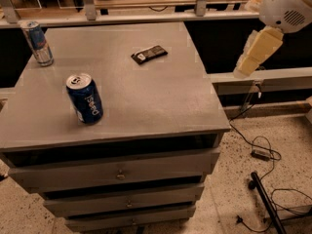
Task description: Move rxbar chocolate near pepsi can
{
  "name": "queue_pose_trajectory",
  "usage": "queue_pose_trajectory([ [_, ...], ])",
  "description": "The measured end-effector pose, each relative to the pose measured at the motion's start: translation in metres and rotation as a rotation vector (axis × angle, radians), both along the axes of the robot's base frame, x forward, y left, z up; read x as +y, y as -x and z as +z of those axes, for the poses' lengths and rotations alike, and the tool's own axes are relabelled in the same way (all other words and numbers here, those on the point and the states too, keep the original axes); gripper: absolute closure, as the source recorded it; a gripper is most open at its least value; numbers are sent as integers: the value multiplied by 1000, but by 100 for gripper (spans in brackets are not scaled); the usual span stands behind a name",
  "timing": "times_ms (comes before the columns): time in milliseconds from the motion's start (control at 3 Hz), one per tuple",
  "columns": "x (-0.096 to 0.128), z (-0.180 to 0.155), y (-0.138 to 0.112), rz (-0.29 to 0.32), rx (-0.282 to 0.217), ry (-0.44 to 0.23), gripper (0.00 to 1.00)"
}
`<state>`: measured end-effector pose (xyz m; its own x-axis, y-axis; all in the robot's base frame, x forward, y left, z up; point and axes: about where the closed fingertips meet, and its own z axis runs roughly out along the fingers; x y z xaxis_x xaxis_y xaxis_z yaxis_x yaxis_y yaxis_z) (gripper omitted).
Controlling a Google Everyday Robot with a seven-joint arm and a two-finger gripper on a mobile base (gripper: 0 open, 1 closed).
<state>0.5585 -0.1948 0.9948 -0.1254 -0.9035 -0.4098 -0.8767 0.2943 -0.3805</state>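
The rxbar chocolate [149, 54] is a flat dark bar with a white patch at its left end, lying towards the back of the grey cabinet top [146, 101]. The pepsi can [85, 99] is dark blue with a silver top and stands upright at the front left, well apart from the bar. My gripper [255, 52] is the cream-coloured end of the arm, hanging in the air beyond the cabinet's right edge, to the right of the bar and higher than it. It touches nothing.
A slimmer silver-and-blue can [37, 43] stands at the back left corner. A rail [146, 16] runs behind the cabinet. Drawers [119, 172] are below the top. Cables and a black stand [263, 199] lie on the floor at the right.
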Motion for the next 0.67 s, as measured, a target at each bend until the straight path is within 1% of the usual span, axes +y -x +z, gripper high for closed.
queue_pose_trajectory([
  [333, 15, -13, -22, 11, -10, -91, 0],
  [667, 27, -21, -51, 1, -51, -198, 0],
])
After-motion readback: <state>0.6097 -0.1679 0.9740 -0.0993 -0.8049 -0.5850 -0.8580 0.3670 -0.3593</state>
